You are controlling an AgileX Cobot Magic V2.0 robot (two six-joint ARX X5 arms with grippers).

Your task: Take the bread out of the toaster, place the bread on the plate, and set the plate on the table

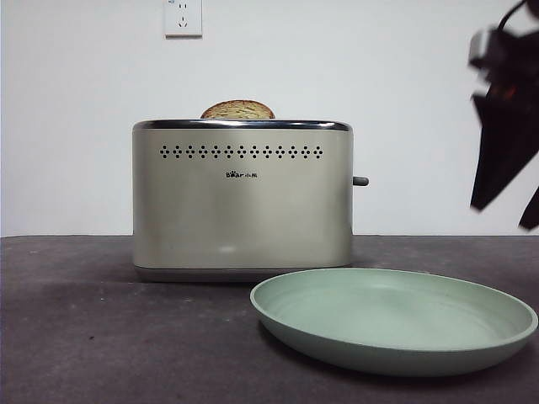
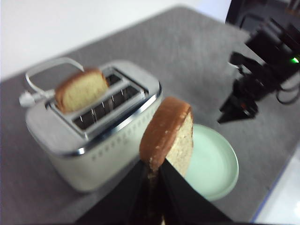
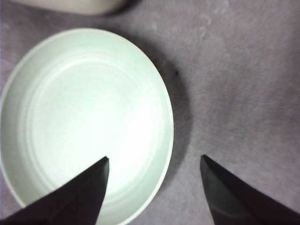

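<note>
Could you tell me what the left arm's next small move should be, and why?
Probably carry the bread, clamped in the left gripper, across and down toward the plate. The slice is already out of the toaster, and the plate holds nothing.

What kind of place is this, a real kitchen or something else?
Probably a robot test bench rather than a kitchen: the toaster and plate sit alone on a dark table before a bare white wall with one socket, and black grippers work over them, the left gripper holding bread.
</note>
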